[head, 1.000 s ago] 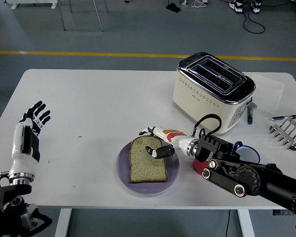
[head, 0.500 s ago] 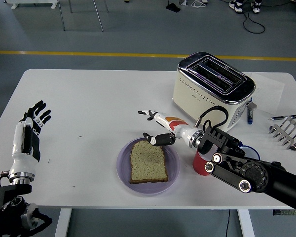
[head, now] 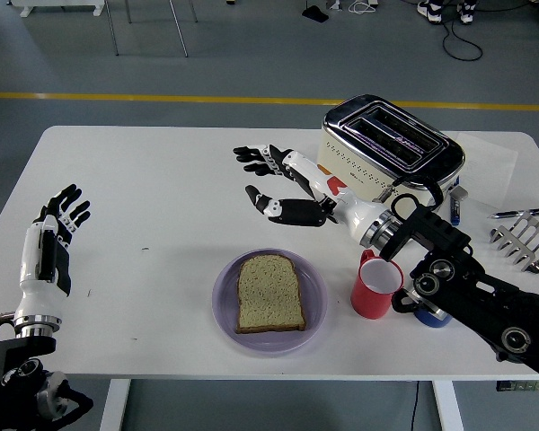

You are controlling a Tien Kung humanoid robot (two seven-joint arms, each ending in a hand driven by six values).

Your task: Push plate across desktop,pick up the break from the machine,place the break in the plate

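Your right hand hangs above the table with fingers spread and holding nothing. Just below and nearer you lies the bread, flat in the purple plate, its long axis running away from you. The toaster sits behind that hand, slots empty. Your left hand rests open, well off to the side.

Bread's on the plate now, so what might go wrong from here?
1. The right arm's wrist sits just above the red mug; any swing as it moves could tip it.
2. The open right hand hangs close to the toaster and might clip it.
3. The plate lies near the table edge; a bump could push it off.
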